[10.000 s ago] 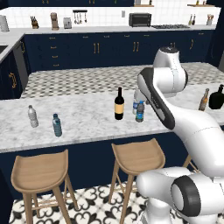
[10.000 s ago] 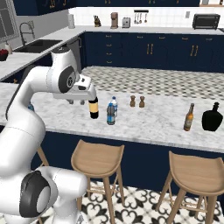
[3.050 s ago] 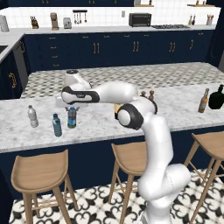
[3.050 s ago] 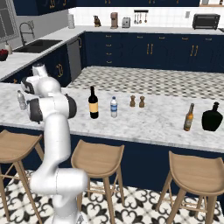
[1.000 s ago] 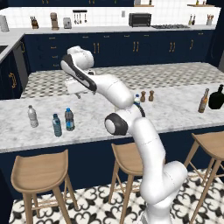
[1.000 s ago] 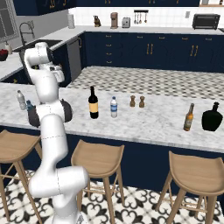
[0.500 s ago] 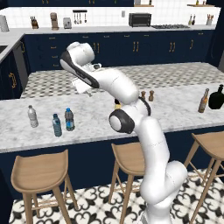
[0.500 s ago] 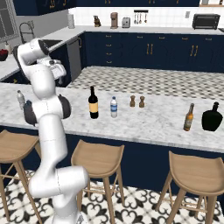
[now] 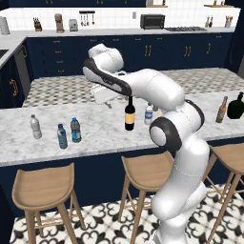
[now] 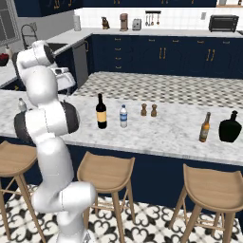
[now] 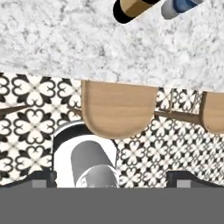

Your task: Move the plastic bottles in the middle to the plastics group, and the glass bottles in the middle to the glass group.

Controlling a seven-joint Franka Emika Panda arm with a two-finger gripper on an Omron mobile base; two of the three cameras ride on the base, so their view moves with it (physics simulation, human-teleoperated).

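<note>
On the marble counter (image 9: 109,138), mid-span, the dark wine bottle (image 9: 129,114) stands beside the clear whitish water bottle (image 9: 148,114), the grey-tinted bottle (image 9: 75,130) sits left by the teal-blue bottle (image 9: 62,137), while the gripper (image 9: 106,99) hangs released above, grasping nothing

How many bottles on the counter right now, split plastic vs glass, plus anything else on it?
Plastic bottles: 4 (white-label bottle, teal bottle, grey bottle, clear bottle)
Glass bottles: 3 (wine bottle, amber bottle, black jug)
Shakers: 2 (left shaker, right shaker)
Total: 9
</note>
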